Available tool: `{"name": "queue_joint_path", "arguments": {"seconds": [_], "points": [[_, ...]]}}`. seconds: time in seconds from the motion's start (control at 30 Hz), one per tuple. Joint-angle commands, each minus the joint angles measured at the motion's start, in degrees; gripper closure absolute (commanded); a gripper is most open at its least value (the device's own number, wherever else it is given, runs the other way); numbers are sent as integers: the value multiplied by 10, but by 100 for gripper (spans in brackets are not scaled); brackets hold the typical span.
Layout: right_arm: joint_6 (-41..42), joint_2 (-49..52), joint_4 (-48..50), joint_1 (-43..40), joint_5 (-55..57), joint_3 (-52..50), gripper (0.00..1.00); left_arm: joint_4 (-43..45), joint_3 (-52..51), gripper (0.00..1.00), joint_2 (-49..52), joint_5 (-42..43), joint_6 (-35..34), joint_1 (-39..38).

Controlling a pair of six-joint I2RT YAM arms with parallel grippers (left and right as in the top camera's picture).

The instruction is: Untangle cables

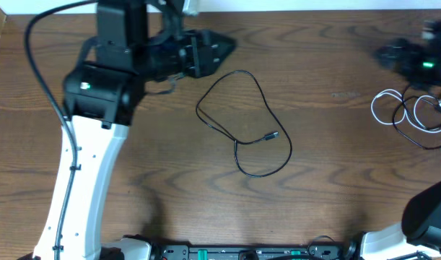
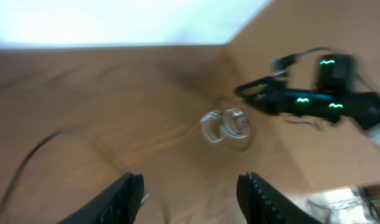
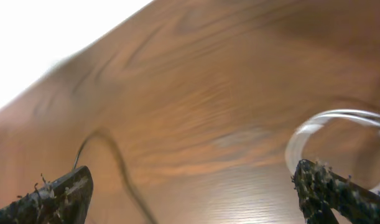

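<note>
The black cable (image 1: 243,121) lies in an open loop at the middle of the table, its plug end (image 1: 271,136) inside the loop. The white cable (image 1: 410,108) is coiled at the far right, with a thin dark loop lying round it. My left gripper (image 1: 226,49) is open and empty, above the table just beyond the black cable's top. My right gripper (image 1: 387,55) is open and empty, just behind the white coil. The blurred left wrist view shows open jaws (image 2: 190,190), the white coil (image 2: 224,124) and the black cable (image 2: 25,163). The right wrist view shows open jaws (image 3: 193,190), the white cable (image 3: 301,134) and a dark cable (image 3: 118,163).
The left arm's white link (image 1: 79,180) crosses the table's left side, with its thick black wire (image 1: 43,65) arching beside it. The right arm (image 2: 314,99) with green lights sits at the far right. The table's back edge (image 1: 314,10) meets a white wall.
</note>
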Motion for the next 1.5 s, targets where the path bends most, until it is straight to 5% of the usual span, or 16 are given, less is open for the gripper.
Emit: {"name": "queue_joint_path", "arguments": {"seconds": [0.0,0.4,0.73,1.47], "points": [[-70,-8,-16,87,-5,9,1,-62,9,46,2,-88,23,49],[-146,29,-87,332,61,3,1,-118,7,42,2,-121,23,181],[-73,130,-82,509,163,1,12,-124,3,39,2,-121,23,203],[35,245,-52,631,315,1,44,-131,3,38,2,-121,23,203]]}}
